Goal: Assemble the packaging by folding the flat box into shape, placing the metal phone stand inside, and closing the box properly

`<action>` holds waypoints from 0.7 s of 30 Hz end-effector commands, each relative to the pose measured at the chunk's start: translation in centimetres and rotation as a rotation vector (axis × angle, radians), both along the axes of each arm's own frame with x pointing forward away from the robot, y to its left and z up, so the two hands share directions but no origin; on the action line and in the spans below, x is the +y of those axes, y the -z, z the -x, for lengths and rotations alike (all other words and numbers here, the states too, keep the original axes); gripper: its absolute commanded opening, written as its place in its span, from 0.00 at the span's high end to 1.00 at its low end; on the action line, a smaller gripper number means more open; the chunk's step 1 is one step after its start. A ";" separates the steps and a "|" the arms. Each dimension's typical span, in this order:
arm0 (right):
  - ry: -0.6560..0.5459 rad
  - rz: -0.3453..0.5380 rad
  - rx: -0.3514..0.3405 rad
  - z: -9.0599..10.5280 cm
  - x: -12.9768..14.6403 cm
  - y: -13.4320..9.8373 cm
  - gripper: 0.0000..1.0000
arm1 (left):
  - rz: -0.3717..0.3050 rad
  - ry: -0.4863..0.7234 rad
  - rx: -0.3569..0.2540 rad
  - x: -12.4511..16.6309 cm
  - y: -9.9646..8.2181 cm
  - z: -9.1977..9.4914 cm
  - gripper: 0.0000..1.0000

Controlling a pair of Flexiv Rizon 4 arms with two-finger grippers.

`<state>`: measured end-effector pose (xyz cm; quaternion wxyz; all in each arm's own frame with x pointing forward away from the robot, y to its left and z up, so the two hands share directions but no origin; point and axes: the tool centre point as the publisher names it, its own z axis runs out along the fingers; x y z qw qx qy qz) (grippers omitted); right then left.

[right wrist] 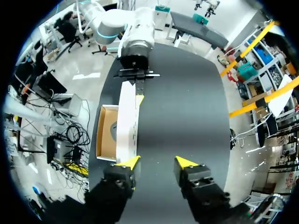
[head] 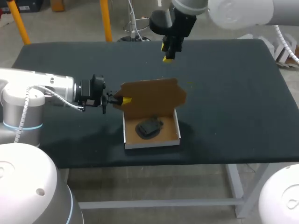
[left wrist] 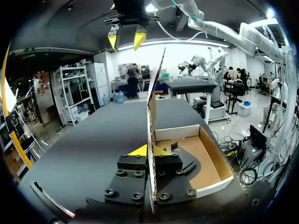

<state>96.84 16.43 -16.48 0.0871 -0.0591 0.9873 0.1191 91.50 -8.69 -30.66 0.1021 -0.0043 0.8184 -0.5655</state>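
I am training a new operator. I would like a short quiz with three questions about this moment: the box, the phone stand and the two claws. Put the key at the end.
1. True or false: the phone stand already lies inside the box.
2. Choose one. The left claw is shut on: A) the side edge of the upright lid; B) the phone stand; C) nothing.
3. Fill the gap: the right claw, above and behind the lid, holds nothing and its fingers are ____.

Key: 1 true; 2 A; 3 open.
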 end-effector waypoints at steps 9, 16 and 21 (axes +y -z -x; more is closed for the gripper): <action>-0.034 0.151 0.109 -2.0 4.3 2.7 0.52 | 0.001 -0.001 -0.001 0.0 0.0 0.1 1.00; -0.046 0.166 0.120 -1.4 4.8 3.6 0.53 | 0.001 -0.001 -0.001 0.0 0.0 0.1 1.00; -0.048 0.166 0.136 -1.0 4.7 4.5 0.54 | 0.001 -0.001 -0.001 0.0 0.0 0.1 1.00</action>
